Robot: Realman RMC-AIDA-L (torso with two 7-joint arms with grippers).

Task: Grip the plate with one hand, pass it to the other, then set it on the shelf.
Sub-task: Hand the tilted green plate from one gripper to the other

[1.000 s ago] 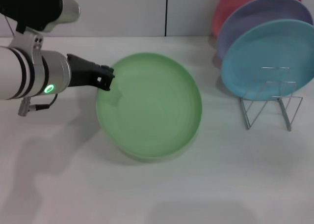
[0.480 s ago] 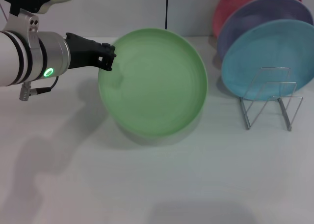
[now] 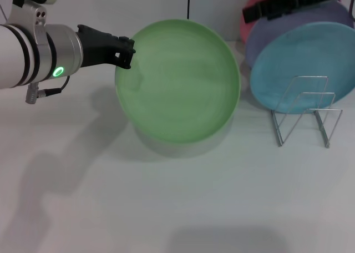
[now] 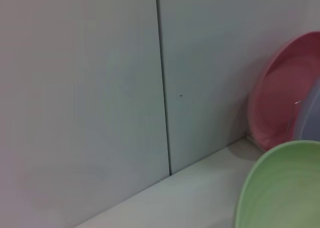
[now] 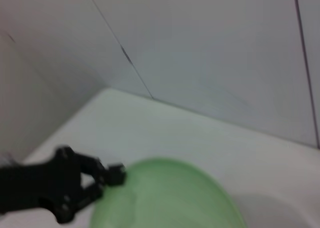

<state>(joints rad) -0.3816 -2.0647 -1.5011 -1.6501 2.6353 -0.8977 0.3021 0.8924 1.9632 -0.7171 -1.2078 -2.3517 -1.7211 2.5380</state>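
The white bench (image 3: 183, 208) carries a wire shelf (image 3: 305, 111) near its right rear corner. The green plate (image 3: 178, 81) hangs tilted above the bench's middle, its left rim clamped in the left pincer (image 3: 124, 52). The right pincer (image 3: 272, 8) hovers near the rear right; I cannot tell how its fingers stand.

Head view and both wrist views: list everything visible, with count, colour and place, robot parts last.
plate: one, light green, lifted off the table centre, held at its left rim
sky-blue plate: one, standing at the rack's front
lavender plate: one, behind the blue one
pink plate: one, rearmost, against the wall
shelf: one, silver wire, right of the green plate
table: one, white
wall: pale grey panels behind
left gripper: black, clamped on the green plate's rim
right gripper: black, upper right, above the standing plates
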